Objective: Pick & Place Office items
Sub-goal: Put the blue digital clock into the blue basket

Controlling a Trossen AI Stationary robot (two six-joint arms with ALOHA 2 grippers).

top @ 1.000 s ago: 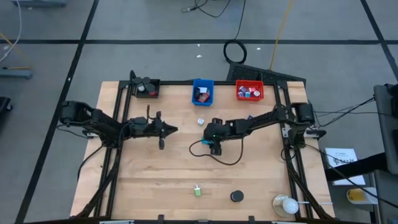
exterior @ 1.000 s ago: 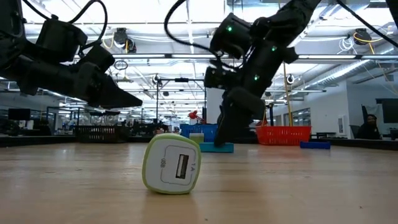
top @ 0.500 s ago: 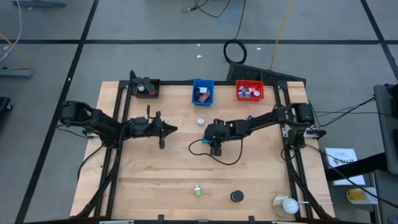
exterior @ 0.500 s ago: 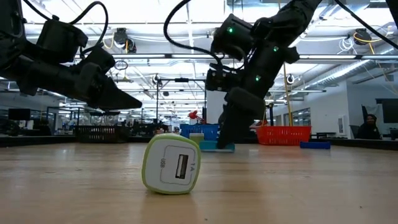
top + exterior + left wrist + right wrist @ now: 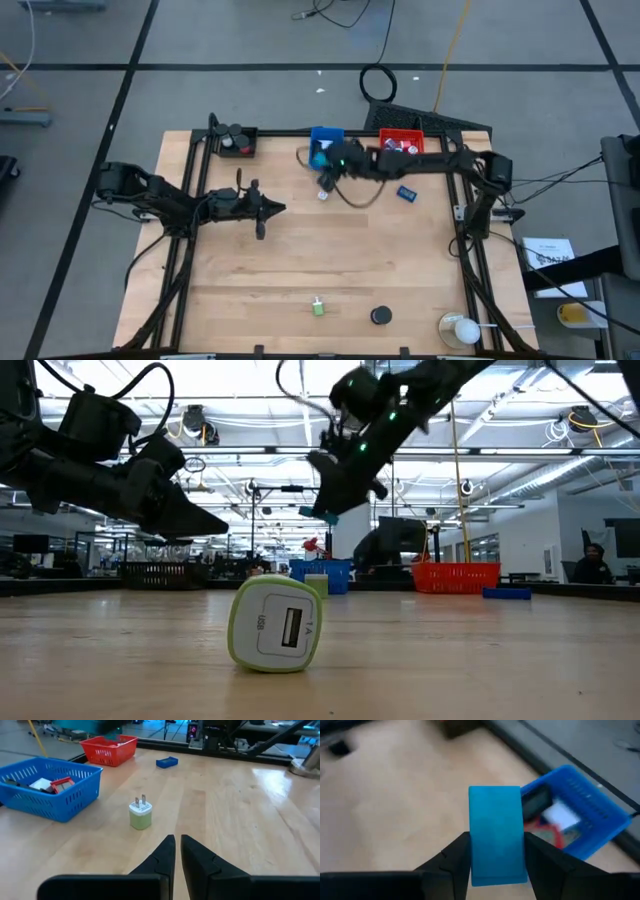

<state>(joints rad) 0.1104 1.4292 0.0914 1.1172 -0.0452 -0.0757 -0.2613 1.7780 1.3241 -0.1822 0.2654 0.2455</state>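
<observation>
Two arms work over a pale wooden table (image 5: pixel 260 290) edged with dark framing, standing on a grey floor crossed by dark lines and a few loose cables. Seen from table height, the room behind is a long open hall with ceiling lights, pipes and rows of equipment; a person shows small at the far right edge of that view.

At the table's far edge sit three bins: a black bin (image 5: pixel 236 141), a blue bin (image 5: pixel 327 134) and a red bin (image 5: pixel 401 146). The right gripper (image 5: pixel 322 160) is raised at the blue bin's near side, its fingers clamped on a light blue block (image 5: pixel 496 834); from the right wrist camera the block stands upright between them, with the blue bin just beyond. The left gripper (image 5: pixel 277 208) hangs over the left middle of the table, its fingers (image 5: pixel 162 855) pressed together on nothing.

Loose items lie on the wood: a small white piece (image 5: pixel 323 194) just near of the blue bin, a dark blue block (image 5: pixel 406 193) near of the red bin, a green-and-white USB charger plug (image 5: pixel 317 307) and a black disc (image 5: pixel 380 316) toward the near edge. A roundish white object in a clear holder (image 5: pixel 460 329) stands at the near right corner.

The right arm covers part of the blue bin from above, so its contents show there only in part. What lies in the black and red bins is too small to name. In the low view the charger hides part of the blue bin.
</observation>
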